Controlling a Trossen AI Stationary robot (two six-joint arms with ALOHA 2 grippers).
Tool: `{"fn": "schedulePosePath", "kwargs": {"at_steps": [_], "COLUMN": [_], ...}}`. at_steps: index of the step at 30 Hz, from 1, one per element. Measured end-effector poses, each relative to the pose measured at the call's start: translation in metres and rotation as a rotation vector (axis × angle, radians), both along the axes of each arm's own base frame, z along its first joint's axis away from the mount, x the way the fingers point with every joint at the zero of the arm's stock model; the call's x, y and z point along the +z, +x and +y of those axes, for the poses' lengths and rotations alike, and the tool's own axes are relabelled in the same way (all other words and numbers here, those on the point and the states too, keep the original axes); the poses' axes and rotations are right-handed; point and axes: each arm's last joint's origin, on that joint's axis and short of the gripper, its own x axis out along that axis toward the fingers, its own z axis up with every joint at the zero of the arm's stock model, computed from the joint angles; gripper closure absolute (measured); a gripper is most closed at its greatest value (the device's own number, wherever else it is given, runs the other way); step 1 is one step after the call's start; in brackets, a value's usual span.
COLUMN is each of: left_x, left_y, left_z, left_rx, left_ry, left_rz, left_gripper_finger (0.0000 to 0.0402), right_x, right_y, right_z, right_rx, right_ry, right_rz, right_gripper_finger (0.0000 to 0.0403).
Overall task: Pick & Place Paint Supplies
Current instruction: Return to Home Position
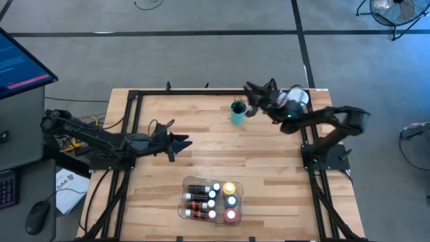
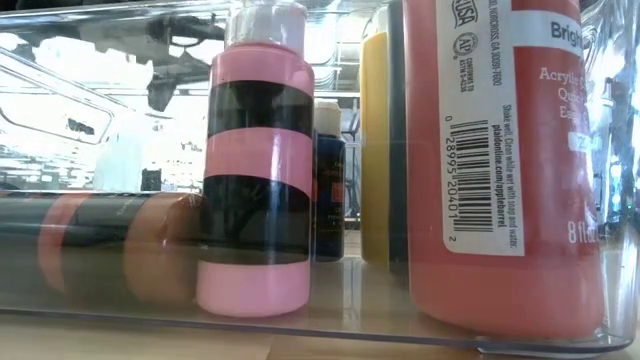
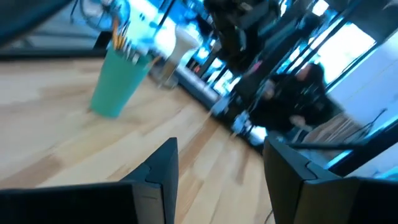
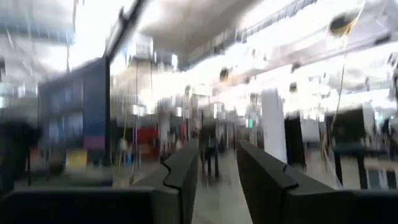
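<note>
A teal cup (image 1: 238,114) (image 3: 117,81) stands upright near the table's far edge, with thin paint brushes (image 3: 120,36) sticking up out of it. My right gripper (image 1: 250,98) hangs just above and to the right of the cup, open, with nothing between its fingers (image 4: 217,163). My left gripper (image 1: 187,142) (image 3: 221,168) is left of the table's middle, pointing toward the cup, open and empty. Paint bottles (image 1: 209,199) fill the clear tray (image 1: 182,204) near the front edge. Among them are a pink, black-banded one (image 2: 255,160), a large red one (image 2: 510,150) and a yellow one (image 2: 383,130).
A white object (image 1: 297,97) sits at the table's far right corner, by the right arm. Black frame rails (image 1: 201,91) run along the table's far and side edges. Bare wood lies between the cup and the tray. A monitor (image 1: 20,64) stands off the table's left.
</note>
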Motion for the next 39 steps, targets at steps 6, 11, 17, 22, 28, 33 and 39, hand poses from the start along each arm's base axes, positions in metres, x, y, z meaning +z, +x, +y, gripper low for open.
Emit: {"fn": "schedulePosePath", "kwargs": {"at_steps": [6,11,17,22,28,33,39], "left_x": [0.023,0.049,0.077,0.085,0.085,0.086,0.092], "left_y": [-0.005,-0.014,-0.022,-0.015,-0.01,-0.007,0.0], "left_z": [0.007,0.019,0.031,0.035,0.037,0.04,0.045], "left_rx": [0.031,0.092,0.15,0.148,0.076,-0.004,-0.062], "left_ry": [-0.032,-0.107,0.079,0.185,0.195,0.227,0.249], "left_rz": [-0.205,-0.471,-0.597,-0.567,-0.575,-0.526,-0.414], "left_gripper_finger": [0.0261,0.0261,0.0261,0.0261,0.0261,0.0261,0.0261], "right_x": [0.06,0.109,0.156,0.171,0.173,0.174,0.179], "right_y": [-0.032,-0.061,-0.079,-0.084,-0.087,-0.087,-0.094], "right_z": [0.027,0.046,0.062,0.078,0.096,0.102,0.106], "right_rx": [0.128,0.243,0.235,0.283,0.376,0.4,0.468], "right_ry": [0.029,0.133,0.214,0.257,0.229,0.204,0.303], "right_rz": [-0.191,-0.225,0.08,0.288,0.31,0.309,0.224], "right_gripper_finger": [0.03,0.03,0.03,0.03,0.03,0.03,0.03]}}
